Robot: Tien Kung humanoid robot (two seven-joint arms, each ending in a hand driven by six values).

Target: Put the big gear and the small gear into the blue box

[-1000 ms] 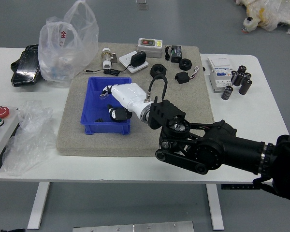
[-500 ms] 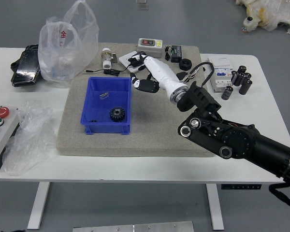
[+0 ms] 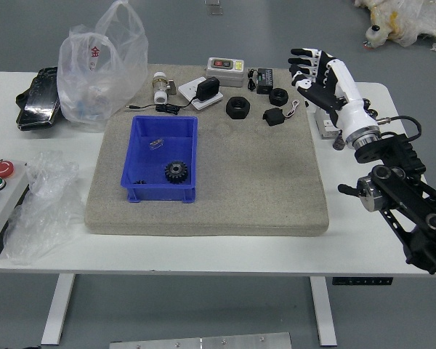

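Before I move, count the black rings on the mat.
2. One black ring sits just right of the black power adapter; the other ring is farther right, just behind the small black block.

Floor is plain matte grey, visible past the table's far edge and below its near one. White flat-topped table runs nearly the full width of view, far corners rounded, with two white straight legs showing under the near edge, splayed slightly. Speckled grey-beige mat, rounded near corners, covers the middle of the tabletop. Black narrow strip sits just below the near edge, right of the right leg. Pale metal strip at bottom centre. Small silvery metal fitting at top centre. Light's soft and even; the tabletop reads bright.
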